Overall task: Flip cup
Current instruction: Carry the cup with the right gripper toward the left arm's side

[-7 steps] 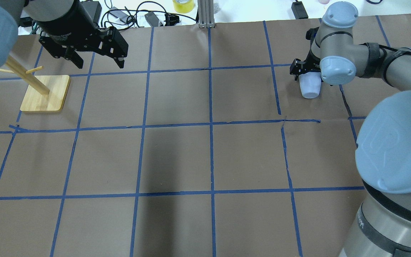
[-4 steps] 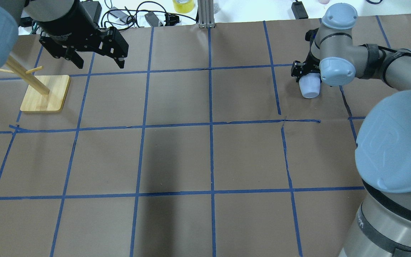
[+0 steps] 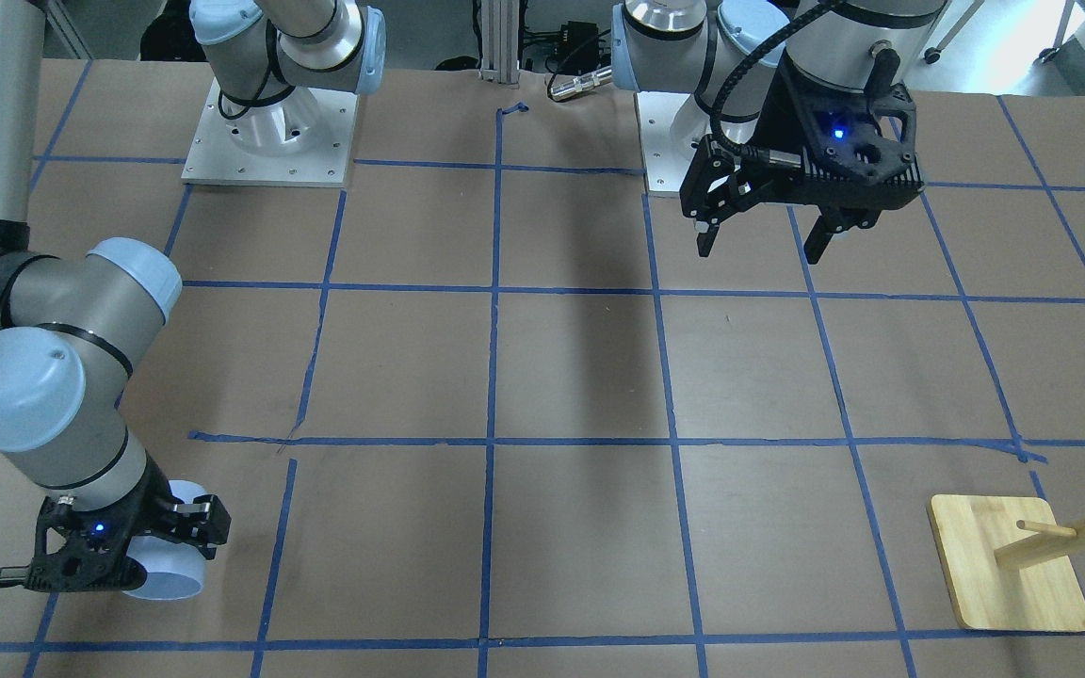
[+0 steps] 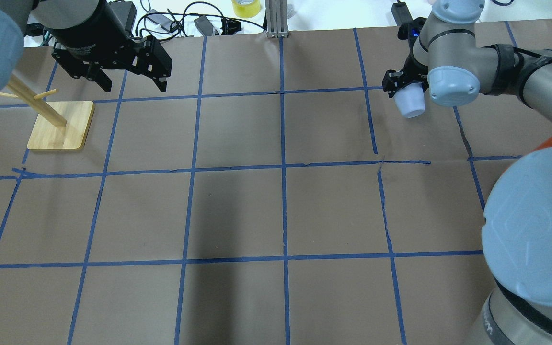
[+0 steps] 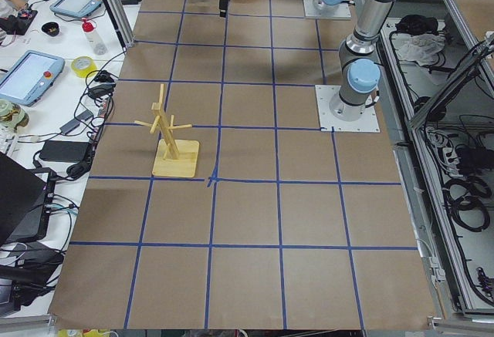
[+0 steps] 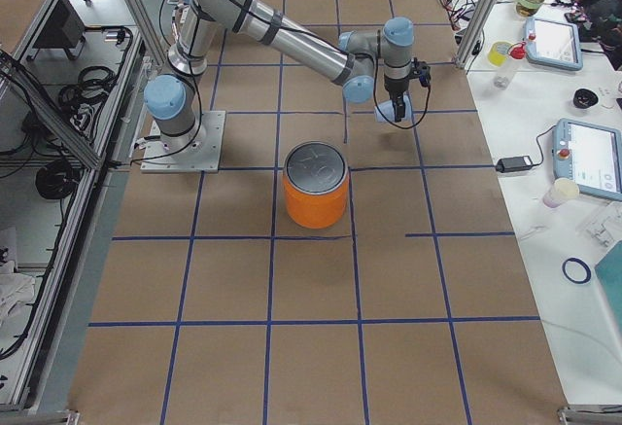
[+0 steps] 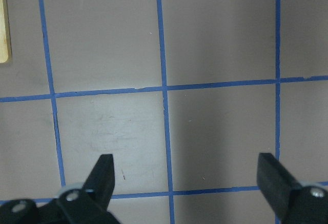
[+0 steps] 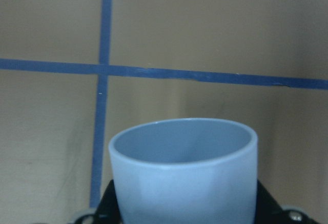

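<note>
The pale blue-white cup is held in my right gripper near the table's far right, tilted and off the paper. It also shows in the front view and the right-side view. In the right wrist view the cup fills the lower middle, its open mouth visible, with a black finger at each side. My left gripper is open and empty, hanging above the far left of the table. It also shows in the front view and the left wrist view.
A wooden peg stand sits at the far left, close beside the left gripper. A large orange can with a silver top stands near the right arm's base. Blue tape lines grid the brown paper. Cables and tape lie past the far edge.
My right gripper has lifted the cup and carried it a little toward the far edge and to the left. The left arm has not moved.
</note>
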Motion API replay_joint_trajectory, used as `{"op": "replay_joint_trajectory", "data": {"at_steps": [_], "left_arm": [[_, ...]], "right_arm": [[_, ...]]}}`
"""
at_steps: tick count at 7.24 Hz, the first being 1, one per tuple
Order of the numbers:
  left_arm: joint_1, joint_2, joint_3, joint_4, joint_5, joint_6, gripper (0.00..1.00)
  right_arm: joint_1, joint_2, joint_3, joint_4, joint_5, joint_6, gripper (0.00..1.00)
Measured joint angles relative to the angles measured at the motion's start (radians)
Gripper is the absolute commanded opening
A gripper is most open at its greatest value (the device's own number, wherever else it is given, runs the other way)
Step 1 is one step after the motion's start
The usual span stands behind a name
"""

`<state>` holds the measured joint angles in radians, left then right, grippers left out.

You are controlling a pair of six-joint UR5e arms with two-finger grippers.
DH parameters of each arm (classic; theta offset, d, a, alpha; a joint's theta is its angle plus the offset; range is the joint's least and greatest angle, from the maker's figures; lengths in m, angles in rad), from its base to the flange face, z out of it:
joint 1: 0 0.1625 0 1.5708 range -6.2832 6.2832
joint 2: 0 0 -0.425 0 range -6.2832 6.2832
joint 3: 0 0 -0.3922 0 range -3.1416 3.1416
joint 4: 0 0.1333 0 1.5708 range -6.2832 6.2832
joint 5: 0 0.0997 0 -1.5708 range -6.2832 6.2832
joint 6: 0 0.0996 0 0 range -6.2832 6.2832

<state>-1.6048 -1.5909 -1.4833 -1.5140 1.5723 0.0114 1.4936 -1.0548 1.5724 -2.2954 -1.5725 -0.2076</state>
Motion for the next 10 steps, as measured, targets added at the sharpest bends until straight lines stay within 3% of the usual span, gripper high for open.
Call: {"op": "replay_joint_trajectory", "data": {"at_steps": [5, 10], "left_arm": [[0.001, 0.001, 0.001, -0.001, 0.003, 0.004, 1.00], [0.002, 0.003, 0.001, -0.002, 0.008, 0.007, 1.00]], "right_arm": [[0.324, 0.053, -0.092, -0.005, 0.005, -0.206, 0.36], [0.515, 0.114, -0.119, -0.020, 0.003, -0.635, 0.38]]}}
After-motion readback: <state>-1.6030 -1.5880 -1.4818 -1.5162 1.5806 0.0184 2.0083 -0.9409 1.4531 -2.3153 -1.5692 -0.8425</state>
